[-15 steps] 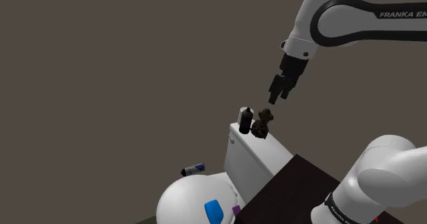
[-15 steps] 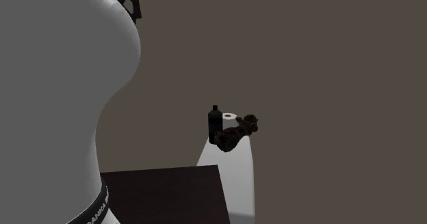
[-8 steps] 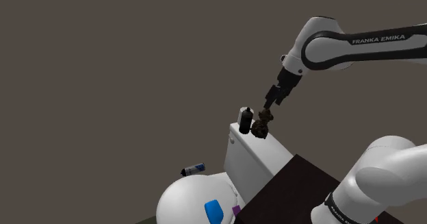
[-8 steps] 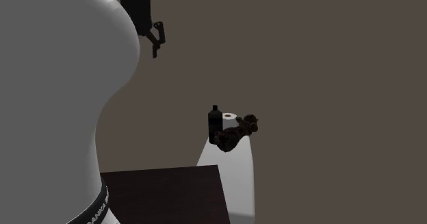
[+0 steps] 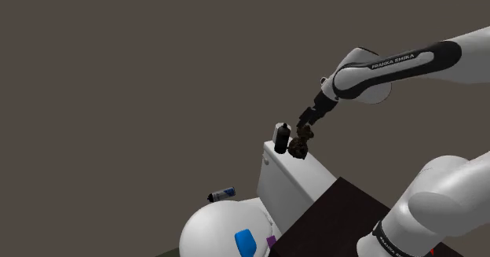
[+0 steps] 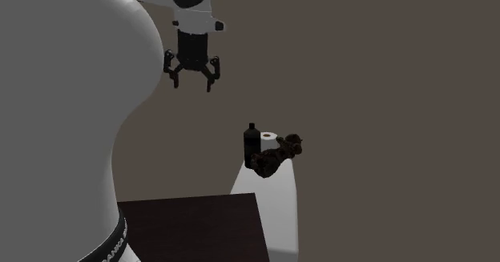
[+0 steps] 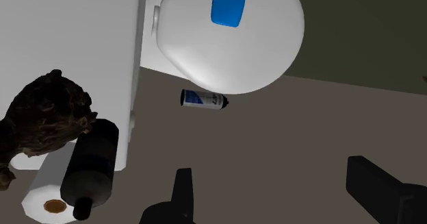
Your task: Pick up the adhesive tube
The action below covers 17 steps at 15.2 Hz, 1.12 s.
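Blue-and-white adhesive tube [image 7: 203,100] lies untouched on the floor [image 7: 294,137] just beside the white toilet lid [image 7: 267,51]; gripper [image 6: 192,82] hangs wide open and empty, up by the tank [image 5: 284,181], so descent, grasp and lift all remain

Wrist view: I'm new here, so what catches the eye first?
The white toilet lid, a blue object on it, stands out first. Beside it on the floor lies the small blue-and-white tube, ahead of the open tool. A lumpy dark figure and black bottle sit on the tank.
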Each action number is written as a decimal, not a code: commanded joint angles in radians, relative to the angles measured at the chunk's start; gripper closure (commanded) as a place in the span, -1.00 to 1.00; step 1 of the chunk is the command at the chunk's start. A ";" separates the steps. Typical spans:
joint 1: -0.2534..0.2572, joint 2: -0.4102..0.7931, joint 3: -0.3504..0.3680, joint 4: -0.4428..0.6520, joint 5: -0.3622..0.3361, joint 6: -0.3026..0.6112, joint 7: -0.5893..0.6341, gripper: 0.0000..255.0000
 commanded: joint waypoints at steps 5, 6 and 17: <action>0.167 0.222 -0.227 0.043 0.247 0.271 -0.293 -1.00; 0.223 0.263 -0.284 0.062 0.331 0.302 -0.374 -1.00; 0.315 0.833 -0.492 0.461 1.432 0.078 -1.314 -1.00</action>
